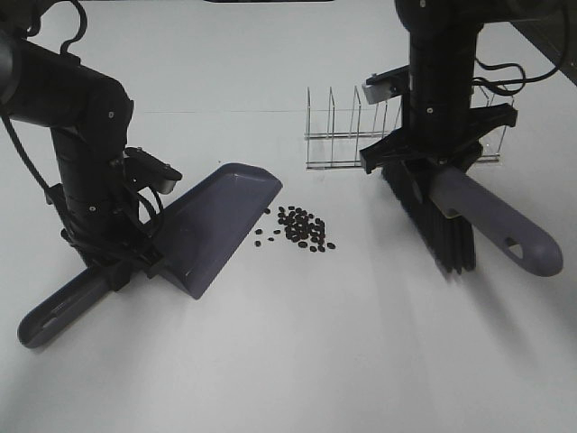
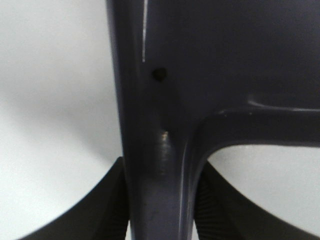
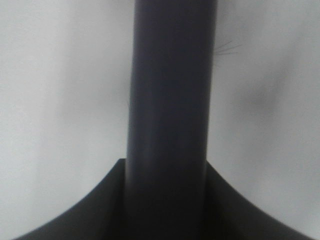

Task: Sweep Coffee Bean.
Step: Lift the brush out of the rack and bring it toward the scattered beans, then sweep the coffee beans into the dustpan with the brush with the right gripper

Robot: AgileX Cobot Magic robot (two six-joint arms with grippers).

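**Both claws clamped on tools, beans loose on the table between them**

The left gripper [image 1: 115, 271] is closed on the dustpan [image 1: 216, 221] at the neck where handle meets pan. The left wrist view shows its fingers [image 2: 90, 215] pressed to either side of that neck. The left arm [image 1: 81, 135] rises from low over the table, bending sharply at its elbow. It holds the pan tilted, with the wide lip facing the middle of the table [image 1: 297, 370].

The right gripper [image 1: 422, 161] grips the brush [image 1: 496, 225] by its handle, a finger [image 3: 75, 215] on each side. The right arm [image 1: 442, 63] comes almost straight down from above. The bristles [image 1: 444, 230] point downward; whether they touch the table cannot be told.

The coffee bean [image 1: 297, 227] cluster lies on the bare table just beside the dustpan's lip, between pan and brush. A wire rack [image 1: 343, 135] stands behind the right gripper.
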